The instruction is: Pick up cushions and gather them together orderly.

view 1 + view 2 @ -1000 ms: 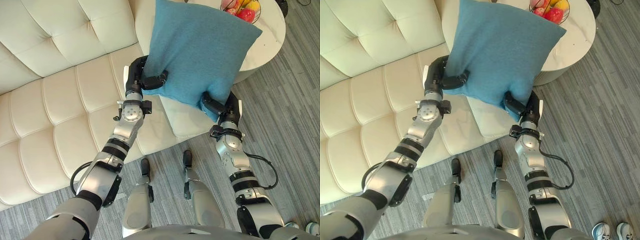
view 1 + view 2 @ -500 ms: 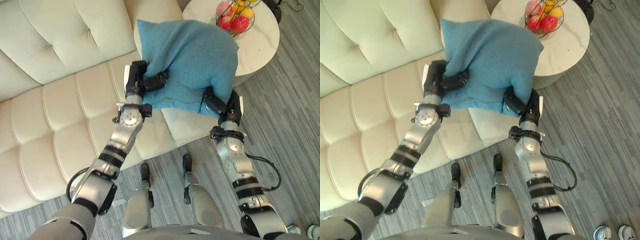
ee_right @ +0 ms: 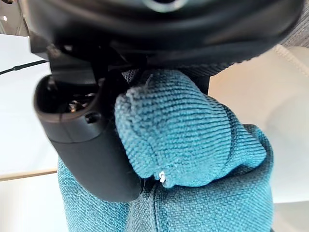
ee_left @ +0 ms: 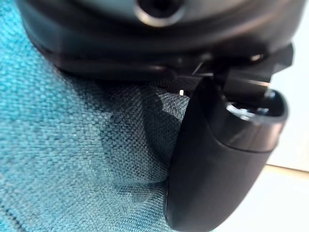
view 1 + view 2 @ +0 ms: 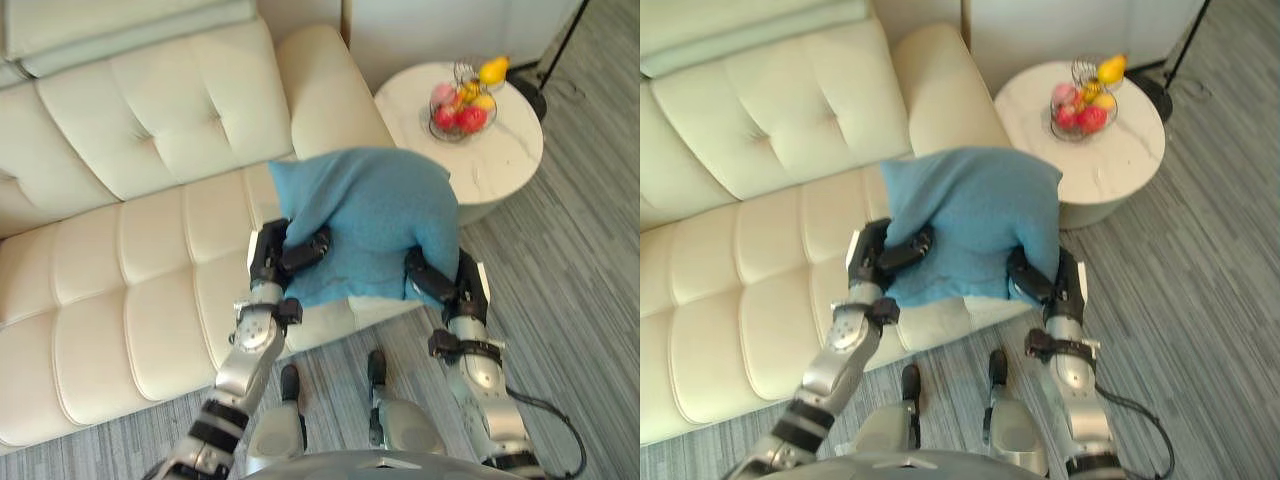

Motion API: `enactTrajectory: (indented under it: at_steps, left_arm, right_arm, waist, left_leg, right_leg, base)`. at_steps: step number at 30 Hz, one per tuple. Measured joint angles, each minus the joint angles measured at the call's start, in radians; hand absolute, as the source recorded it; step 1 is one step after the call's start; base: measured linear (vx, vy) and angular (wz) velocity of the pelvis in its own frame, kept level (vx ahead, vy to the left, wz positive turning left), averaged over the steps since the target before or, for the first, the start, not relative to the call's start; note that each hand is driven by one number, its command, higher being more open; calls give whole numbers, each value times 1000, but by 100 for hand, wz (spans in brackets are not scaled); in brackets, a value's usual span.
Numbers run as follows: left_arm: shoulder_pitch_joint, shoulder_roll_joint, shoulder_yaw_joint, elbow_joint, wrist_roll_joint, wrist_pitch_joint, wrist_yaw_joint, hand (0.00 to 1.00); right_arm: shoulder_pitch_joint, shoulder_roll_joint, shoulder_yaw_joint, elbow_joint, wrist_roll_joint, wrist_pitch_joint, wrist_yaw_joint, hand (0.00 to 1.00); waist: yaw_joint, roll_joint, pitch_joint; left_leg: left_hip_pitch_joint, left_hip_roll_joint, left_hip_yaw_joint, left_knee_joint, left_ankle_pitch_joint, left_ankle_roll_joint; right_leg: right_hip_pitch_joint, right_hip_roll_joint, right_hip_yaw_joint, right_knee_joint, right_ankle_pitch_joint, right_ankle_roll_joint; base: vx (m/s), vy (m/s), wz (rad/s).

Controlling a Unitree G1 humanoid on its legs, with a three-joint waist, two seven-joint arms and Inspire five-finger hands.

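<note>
A blue cushion (image 5: pixel 370 215) hangs above a cream sofa's (image 5: pixel 120 250) front edge, its lower corners clamped in the left hand (image 5: pixel 290 252) and right hand (image 5: pixel 440 280). A round table (image 5: pixel 500 160) bearing a fruit basket (image 5: pixel 460 100) stands beside the armrest.

- Sofa seat (image 5: pixel 120 270): open cream surface on the robot's left of the blue cushion (image 5: pixel 365 220); room to pass.
- Backrest (image 5: pixel 150 110): closes the seat's far side.
- Armrest (image 5: pixel 325 85): rises beyond the blue cushion, between seat and side table (image 5: pixel 505 165); bars sideways passage.
- Side table: round, just beside the armrest; fruit basket (image 5: pixel 460 100) stands on its far part.
- Grey floor (image 5: pixel 575 270): open on the right.
- Blue cushion: gripped by 2 hands, left hand (image 5: pixel 290 255) and right hand (image 5: pixel 440 280); fills the gap between them.
</note>
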Motion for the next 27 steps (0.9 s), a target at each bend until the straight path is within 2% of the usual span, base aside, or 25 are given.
enactTrajectory:
  at_steps: [2, 4, 6, 7, 8, 9, 10, 11, 15, 16, 17, 18, 19, 20, 21, 23, 24, 25, 26, 27]
  left_arm:
    - [50, -21, -10, -63, -1, 1, -2, 0]
    - [60, -28, -13, -85, -1, 0, -2, 0]
    - [64, -30, -18, -101, 1, -1, -2, 0]
    - [60, -32, -35, -105, 2, -10, -2, 0]
    - [53, -36, -37, -105, 1, -25, -2, 0]
    - [49, -37, -38, -105, 0, -25, -2, 0]
    - [33, -17, -116, 16, -21, -23, -9, 0]
    - [42, -9, -116, 19, -21, -21, -8, 0]
    - [45, -1, -118, 19, -21, -18, -8, 0]
    - [49, 1, -120, 19, -21, -19, -11, 0]
    - [49, 0, -121, 24, -20, -19, -21, 0]
    - [71, -23, -122, 34, -19, -18, -44, 0]
    - [86, -31, -120, 39, -18, -16, -56, 0]
    - [108, -29, -123, 40, -18, -10, -75, 0]
    - [116, 10, -121, 47, -17, -9, -92, 0]
    - [116, 29, -107, 63, -17, -8, -92, 0]
    - [111, 15, -112, 112, -17, -3, -94, 0]
    - [134, -12, -121, 125, -18, 17, -95, 0]
    - [135, -13, -123, 125, -18, 18, -95, 0]
    - [137, -13, -124, 125, -18, 20, -96, 0]
  right_arm:
    - [64, 1, -3, -70, 0, 0, 0, 0]
    - [76, 3, -6, -91, -5, -1, 0, 0]
    - [76, 13, -19, -97, -26, -9, 0, 0]
    - [67, 20, -41, -95, -42, -18, -1, 0]
    - [32, 17, -55, -79, -61, -25, -2, 0]
    - [3, 13, -64, -58, -64, -26, -2, 0]
    - [-37, 22, -116, 124, -103, -2, -23, 0]
    - [-37, 29, -109, 142, -103, 5, -23, 0]
    - [-37, 33, -106, 154, -103, 16, -23, 0]
    - [-33, 35, -107, 154, -104, 15, -24, 0]
    - [-30, 37, -113, 155, -105, 13, -26, 0]
    - [-9, 29, -134, 165, -109, 8, -27, 0]
    - [-4, 20, -137, 181, -109, 8, -22, 0]
    - [11, 23, -139, 206, -108, 10, -15, 0]
    - [24, 60, -140, 233, -109, 17, -5, 0]
    - [33, 93, -130, 236, -115, 17, 2, 0]
    - [45, 94, -136, 239, -119, 18, 2, 0]
    - [60, 53, -138, 238, -119, 19, 3, 0]
    - [61, 48, -138, 237, -119, 20, 4, 0]
    - [69, 44, -136, 231, -119, 27, 6, 0]
  waist:
    - [13, 17, -31]
    - [17, 20, -56]
    - [17, 27, -106]
    - [18, 23, -136]
    - [18, 20, -137]
    - [17, 21, -137]
    - [-8, 33, -189]
    - [-6, 27, -191]
    - [-11, 24, -193]
    - [-8, 2, -190]
    - [-12, -16, -181]
    - [-16, -37, -150]
    - [-26, -26, -147]
    - [-47, 5, -158]
    - [-54, -23, -166]
    - [-59, -72, -161]
    - [-81, -87, -157]
    - [-65, -25, -156]
    - [-62, -13, -154]
    - [-56, 17, -154]
  left_leg:
    - [-3, -5, -63, 17, 3, -4]
    - [-9, -9, -84, 22, 3, -4]
    - [-45, 7, -17, 25, -22, 59]
    - [-62, 23, 89, 18, -52, 124]
    - [-84, 42, 171, 67, -67, 127]
    - [-98, 51, 209, 114, -68, 127]
    - [10, -30, 275, -81, 103, 48]
    - [15, -39, 273, -89, 105, 52]
    - [19, -44, 273, -95, 107, 54]
    - [17, -62, 283, -83, 88, 49]
    - [6, -81, 309, -8, 33, 48]
    - [-31, -135, 359, 301, -103, 103]
    - [-21, -138, 369, 332, -128, 132]
    - [12, -106, 357, 293, -185, 194]
    - [37, -101, 326, 222, -202, 170]
    - [37, -123, 308, 195, -188, 157]
    - [28, -150, 256, 226, -201, 162]
    - [24, -137, 236, 262, -228, 157]
    - [19, -135, 230, 271, -232, 154]
    - [20, -125, 218, 290, -243, 140]
  right_leg:
    - [-3, -16, -67, 104, -74, 3]
    - [-10, -32, -107, 169, -119, 4]
    - [-28, -53, -168, 211, -143, 5]
    - [-37, -85, -203, 212, -143, 4]
    - [-42, -115, -227, 217, -143, 4]
    - [-45, -130, -235, 225, -143, 4]
    - [35, -238, -352, 200, -110, 95]
    - [44, -243, -353, 190, -106, 101]
    - [48, -244, -353, 181, -102, 107]
    - [45, -271, -366, 191, -112, 88]
    - [47, -297, -367, 215, -120, 82]
    - [6, -353, -274, 392, -140, 32]
    - [-28, -351, -198, 490, -137, 27]
    - [-96, -298, -96, 611, -189, -4]
    - [-152, -211, -22, 616, -280, 11]
    - [-192, -122, 40, 522, -280, -2]
    - [-178, -75, 122, 465, -241, -2]
    - [-133, -60, 106, 418, -237, 13]
    - [-125, -58, 101, 410, -236, 16]
    - [-97, -54, 80, 377, -232, 20]
  base:
    - [-7, 7, 81]
    - [-22, -13, 77]
    - [-5, -24, 99]
    - [43, 20, 97]
    - [28, 60, 83]
    - [32, 655, 191]
    - [22, 631, 170]
    - [46, 605, 162]
    - [12, 13, 1]
    - [27, 56, 5]
    - [75, 138, 7]
    - [92, 186, 8]
    - [127, 282, 24]
    - [86, 200, 41]
    - [70, 112, 51]
    - [62, -59, 64]
    - [207, -18, 94]
    - [199, -6, 83]
    - [256, 87, 40]
    - [212, 56, 34]
